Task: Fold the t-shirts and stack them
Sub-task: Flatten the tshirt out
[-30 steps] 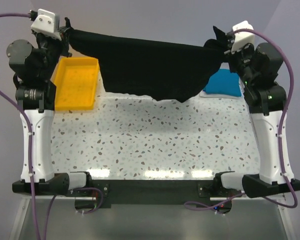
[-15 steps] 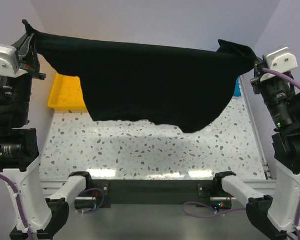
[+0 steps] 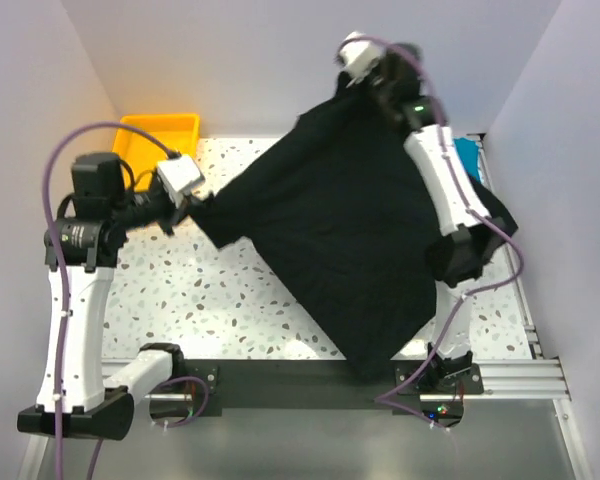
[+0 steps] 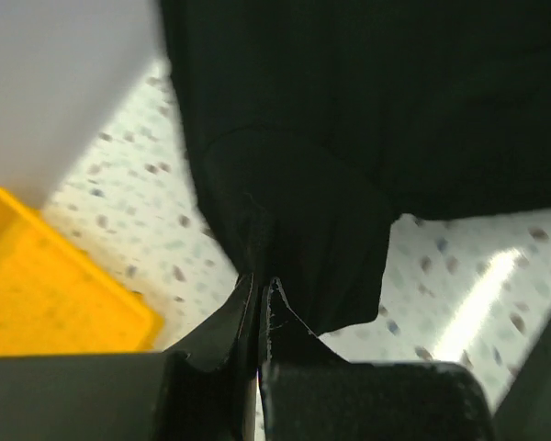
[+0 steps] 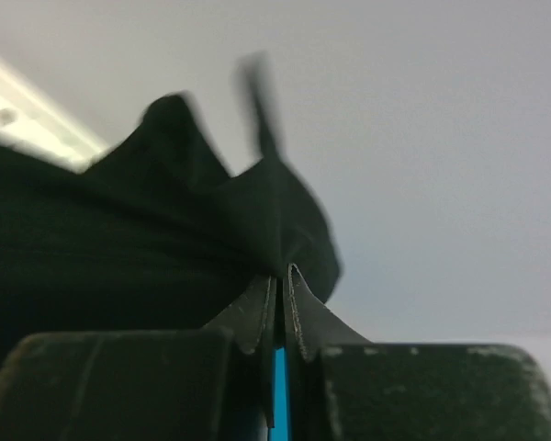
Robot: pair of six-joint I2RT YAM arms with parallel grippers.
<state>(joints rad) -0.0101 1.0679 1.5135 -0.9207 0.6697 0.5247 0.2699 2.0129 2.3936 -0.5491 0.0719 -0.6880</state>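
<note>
Looks like the black t-shirt (image 3: 350, 240) hangs stretched right of the yellow tray (image 3: 158, 128) because the left gripper (image 4: 260, 280) pinches one corner by the tray and the right gripper (image 5: 281, 272) pinches another farther off, higher, probably to spread it flat for folding.

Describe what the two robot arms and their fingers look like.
The left arm and right arm have white links and black joints, with purple cables trailing along them. Each wrist carries a white camera housing. The fingers are black, thin and tapered.
</note>
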